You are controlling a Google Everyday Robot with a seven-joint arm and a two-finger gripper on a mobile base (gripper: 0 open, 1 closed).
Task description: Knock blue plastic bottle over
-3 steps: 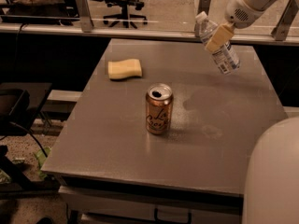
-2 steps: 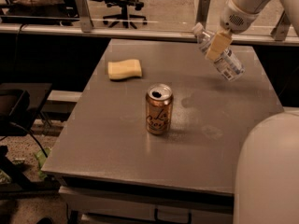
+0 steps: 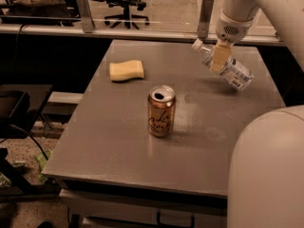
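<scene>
At the table's (image 3: 104, 141) far right, logged bottle (image 3: 235, 72) tipped lower than 0.7 s ago, slanted, cap pointing up-left (contact with surface unclear). Found gripper (image 3: 220, 58) across its upper half; cannot tell if open or closed. Noted clear plastic, white cap. Saw glossy metal can (image 3: 161, 110) upright mid-table, soft rounded yellow sponge (image 3: 126, 71) far left.

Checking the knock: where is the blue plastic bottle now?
In the camera view, the blue plastic bottle leans steeply at the table's far right, beyond the can, with the gripper in front of it.
</scene>
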